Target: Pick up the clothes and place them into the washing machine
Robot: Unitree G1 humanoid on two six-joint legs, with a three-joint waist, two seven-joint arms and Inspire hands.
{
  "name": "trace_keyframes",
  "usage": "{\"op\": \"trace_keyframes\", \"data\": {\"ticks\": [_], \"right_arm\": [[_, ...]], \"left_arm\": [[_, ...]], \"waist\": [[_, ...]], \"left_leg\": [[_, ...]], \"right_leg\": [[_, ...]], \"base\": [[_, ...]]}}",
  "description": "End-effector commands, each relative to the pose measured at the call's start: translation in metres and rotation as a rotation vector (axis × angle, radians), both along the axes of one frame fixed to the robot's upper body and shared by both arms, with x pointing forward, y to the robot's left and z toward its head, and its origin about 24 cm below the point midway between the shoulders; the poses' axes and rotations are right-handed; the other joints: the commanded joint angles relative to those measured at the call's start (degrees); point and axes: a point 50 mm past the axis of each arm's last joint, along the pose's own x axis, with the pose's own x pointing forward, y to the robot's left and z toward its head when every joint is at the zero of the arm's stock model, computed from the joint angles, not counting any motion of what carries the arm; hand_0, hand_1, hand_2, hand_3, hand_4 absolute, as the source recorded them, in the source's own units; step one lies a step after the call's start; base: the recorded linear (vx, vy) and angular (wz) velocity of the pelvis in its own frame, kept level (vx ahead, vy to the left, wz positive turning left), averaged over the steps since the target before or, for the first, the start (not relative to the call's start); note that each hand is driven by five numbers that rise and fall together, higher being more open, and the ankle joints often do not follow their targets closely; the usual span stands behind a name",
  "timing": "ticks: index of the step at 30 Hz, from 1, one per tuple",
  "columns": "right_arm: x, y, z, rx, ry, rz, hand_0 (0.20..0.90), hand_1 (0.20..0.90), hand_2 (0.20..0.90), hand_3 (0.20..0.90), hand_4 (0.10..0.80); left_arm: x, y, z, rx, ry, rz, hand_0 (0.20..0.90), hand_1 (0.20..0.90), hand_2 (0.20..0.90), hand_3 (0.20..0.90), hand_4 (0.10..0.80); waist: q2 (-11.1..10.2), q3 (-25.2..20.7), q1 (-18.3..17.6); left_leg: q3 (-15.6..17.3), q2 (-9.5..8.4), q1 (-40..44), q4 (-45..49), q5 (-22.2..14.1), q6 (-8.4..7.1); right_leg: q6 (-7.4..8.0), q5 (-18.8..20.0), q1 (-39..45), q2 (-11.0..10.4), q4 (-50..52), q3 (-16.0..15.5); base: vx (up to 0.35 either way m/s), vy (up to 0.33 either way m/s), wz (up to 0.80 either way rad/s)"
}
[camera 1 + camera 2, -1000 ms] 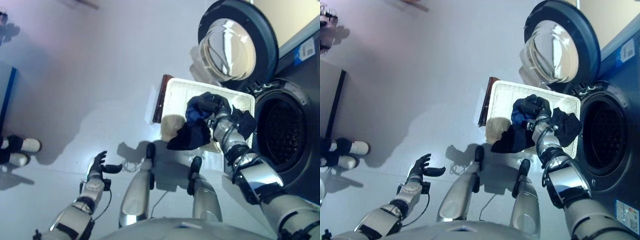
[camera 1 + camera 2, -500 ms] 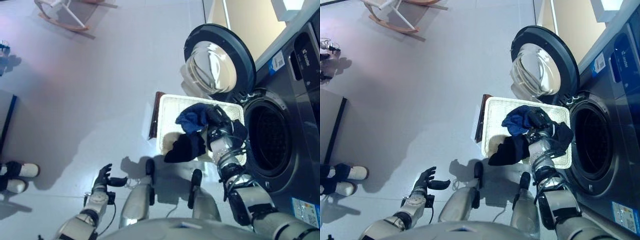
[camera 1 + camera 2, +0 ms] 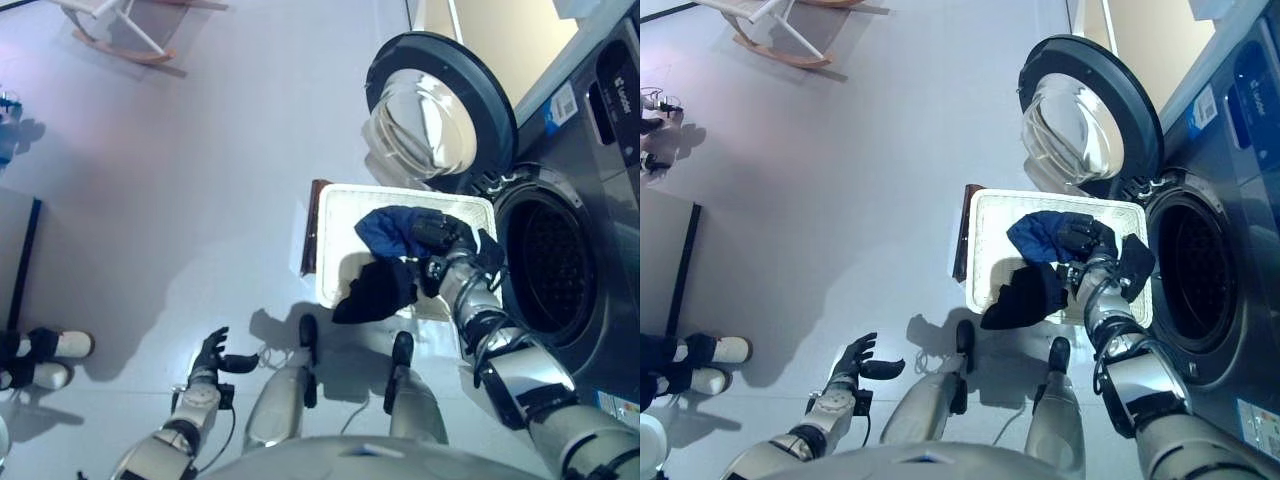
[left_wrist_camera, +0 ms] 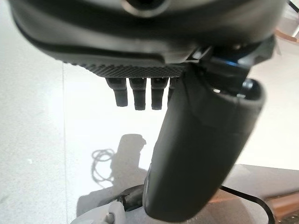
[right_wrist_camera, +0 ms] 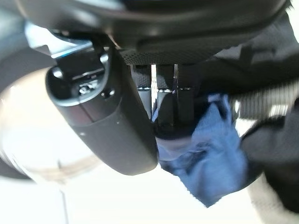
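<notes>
A white wicker basket (image 3: 335, 215) sits beside the washing machine, whose round door (image 3: 435, 100) stands open next to the dark drum opening (image 3: 545, 270). My right hand (image 3: 440, 238) is over the basket, its fingers curled into a bundle of clothes. The bundle is a blue cloth (image 3: 388, 228) with a black cloth (image 3: 375, 290) that hangs over the basket's near rim. In the right wrist view the fingers (image 5: 166, 105) dig into the blue cloth (image 5: 210, 158), with black cloth (image 5: 266, 70) beside it. My left hand (image 3: 212, 352) is open and empty, low over the floor.
The basket rests on a dark brown box (image 3: 308, 228). A person's white shoes (image 3: 45, 350) stand at the far left by a dark-edged panel (image 3: 22, 260). A rocking chair (image 3: 110, 25) is at the far back left. Pale floor lies between them.
The camera has shifted, so the whole scene sits differently. My right hand stays closed on the clothes over the basket, a little nearer the drum opening. The left hand has not changed.
</notes>
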Motion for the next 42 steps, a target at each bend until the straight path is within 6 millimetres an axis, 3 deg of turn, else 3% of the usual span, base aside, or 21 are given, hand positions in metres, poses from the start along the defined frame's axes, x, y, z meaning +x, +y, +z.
{"op": "trace_keyframes", "data": {"ticks": [1, 3, 5, 6, 8, 12, 15, 23, 29, 31, 32, 34, 35, 38, 42], "right_arm": [[0.041, -0.002, 0.080, -0.267, -0.177, 0.049, 0.900, 0.900, 0.900, 0.900, 0.800], [0.048, -0.008, 0.100, -0.534, -0.152, 0.071, 0.900, 0.900, 0.900, 0.900, 0.800], [0.050, -0.013, 0.111, -0.638, -0.133, 0.050, 0.900, 0.900, 0.900, 0.900, 0.800], [0.049, -0.023, 0.120, -0.817, -0.084, 0.026, 0.900, 0.900, 0.900, 0.900, 0.800], [0.052, -0.033, 0.142, -0.914, -0.067, -0.014, 0.900, 0.900, 0.900, 0.900, 0.800], [0.051, -0.047, 0.159, -1.071, 0.003, -0.049, 0.900, 0.900, 0.900, 0.900, 0.800], [0.046, -0.053, 0.150, -1.156, 0.091, -0.037, 0.900, 0.900, 0.900, 0.900, 0.800], [0.040, -0.071, 0.154, -1.278, 0.223, -0.033, 0.900, 0.900, 0.900, 0.900, 0.800], [0.032, -0.079, 0.139, -1.327, 0.367, 0.002, 0.900, 0.900, 0.900, 0.900, 0.800], [0.027, -0.081, 0.124, -1.326, 0.405, 0.027, 0.900, 0.900, 0.900, 0.900, 0.800], [0.022, -0.085, 0.114, -1.310, 0.442, 0.031, 0.900, 0.900, 0.900, 0.900, 0.800], [0.020, -0.087, 0.112, -1.292, 0.447, 0.017, 0.900, 0.900, 0.900, 0.900, 0.800], [0.020, -0.089, 0.113, -1.290, 0.453, 0.015, 0.900, 0.900, 0.900, 0.900, 0.800], [0.021, -0.091, 0.121, -1.294, 0.450, 0.009, 0.900, 0.900, 0.900, 0.900, 0.800], [0.021, -0.082, 0.105, -1.290, 0.456, 0.058, 0.900, 0.900, 0.900, 0.900, 0.800]], "left_arm": [[0.013, 0.025, 0.013, 0.100, -0.058, 0.051, 0.900, 0.900, 0.900, 0.900, 0.800], [0.019, 0.025, 0.016, 0.116, -0.079, 0.050, 0.900, 0.900, 0.900, 0.900, 0.800], [0.027, 0.022, 0.020, 0.116, -0.108, 0.045, 0.900, 0.900, 0.900, 0.900, 0.800], [0.034, 0.019, 0.023, 0.121, -0.125, 0.038, 0.900, 0.900, 0.900, 0.900, 0.800], [0.045, 0.015, 0.029, 0.117, -0.164, 0.034, 0.900, 0.900, 0.900, 0.900, 0.800], [0.063, 0.004, 0.038, 0.106, -0.218, 0.016, 0.900, 0.900, 0.900, 0.900, 0.800], [0.071, -0.006, 0.041, 0.097, -0.240, -0.006, 0.900, 0.900, 0.900, 0.900, 0.800], [0.087, -0.020, 0.052, 0.062, -0.312, -0.012, 0.900, 0.900, 0.900, 0.900, 0.800], [0.088, -0.028, 0.051, 0.034, -0.309, -0.016, 0.900, 0.900, 0.900, 0.900, 0.800], [0.091, -0.033, 0.052, 0.021, -0.313, -0.029, 0.900, 0.900, 0.900, 0.900, 0.800], [0.095, -0.037, 0.054, 0.017, -0.319, -0.046, 0.900, 0.900, 0.900, 0.900, 0.800], [0.102, -0.038, 0.059, 0.030, -0.332, -0.058, 0.900, 0.900, 0.900, 0.900, 0.800], [0.103, -0.039, 0.061, 0.032, -0.334, -0.057, 0.900, 0.900, 0.900, 0.900, 0.800], [0.109, -0.038, 0.065, 0.037, -0.345, -0.066, 0.900, 0.900, 0.900, 0.900, 0.800], [0.110, -0.039, 0.065, 0.036, -0.342, -0.070, 0.900, 0.900, 0.900, 0.900, 0.800]], "waist": [[-0.5, 3.4, 1.5], [-0.5, 4.3, 1.8], [-0.3, 5.3, 2.1], [0.0, 5.8, 2.5], [0.5, 6.6, 3.1], [1.7, 7.8, 4.0], [3.0, 8.3, 4.5], [7.1, 9.0, 6.0], [9.5, 9.2, 6.7], [10.0, 9.5, 6.6], [10.4, 9.9, 6.6], [11.0, 10.5, 6.9], [10.7, 10.4, 6.4], [10.4, 9.5, 6.6], [9.7, 9.3, 6.6]], "left_leg": [[-2.2, -2.41, -2.9, -0.1, -0.3, -0.35], [-2.2, -2.54, -4.4, 0.2, 0.1, -0.50], [-2.3, -2.81, -5.7, 0.4, 0.4, -0.64], [-2.3, -2.93, -7.1, 0.6, 0.7, -0.76], [-2.4, -3.16, -9.2, 1.1, 1.1, -0.90], [-2.5, -3.64, -12.5, 2.4, 1.5, -1.13], [-2.6, -3.97, -14.3, 3.3, 1.4, -1.09], [-2.7, -5.09, -17.7, 4.4, 1.8, -0.98], [-2.6, -5.50, -19.2, 4.9, 2.1, -1.06], [-2.5, -5.48, -20.3, 6.2, 1.9, -1.30], [-2.7, -5.52, -21.6, 7.6, 1.9, -1.63], [-3.0, -5.83, -23.6, 9.9, 1.9, -2.10], [-3.1, -6.21, -24.0, 11.1, 0.5, -2.53], [-3.1, -5.40, -27.0, 13.4, 0.0, -2.42], [-2.9, -4.60, -28.4, 15.7, -0.9, -1.88]], "right_leg": [[0.31, 0.1, 0.8, -0.9, 2.8, 0.0], [0.24, 0.7, -0.3, -0.9, 2.8, 0.0], [0.18, 1.0, -1.3, -1.0, 2.9, 0.0], [0.06, 1.5, -2.4, -1.0, 3.1, -0.1], [-0.14, 1.8, -4.2, -1.1, 3.4, 0.2], [-0.59, 1.6, -7.5, -1.3, 5.1, 0.8], [-0.76, 1.1, -9.4, -1.9, 6.6, 1.0], [-1.21, 0.2, -13.8, -2.9, 10.1, 2.2], [-1.43, -0.7, -16.2, -3.1, 12.1, 3.3], [-1.49, -1.4, -16.8, -3.0, 12.9, 3.5], [-1.79, -2.1, -17.7, -3.1, 14.4, 3.3], [-2.51, -3.0, -19.4, -2.8, 17.3, 2.9], [-2.41, -4.9, -20.8, -3.2, 19.7, 3.6], [-3.01, -5.4, -25.1, -2.5, 22.9, 5.1], [-3.56, -6.2, -26.9, -2.0, 24.9, 6.2]], "base": [[-0.054, 0.024, 0.13], [-0.056, 0.021, 0.12], [-0.066, 0.024, 0.03], [-0.072, 0.029, 0.09], [-0.075, 0.032, 0.17], [-0.042, 0.042, 0.09], [-0.018, 0.041, 0.02], [-0.020, 0.032, 0.00], [-0.024, 0.005, 0.06], [-0.072, -0.044, 0.03], [-0.110, -0.086, 0.07], [-0.096, -0.089, 0.21], [-0.045, -0.050, 0.32], [-0.063, -0.026, 0.19], [-0.058, -0.055, -0.02]]}}
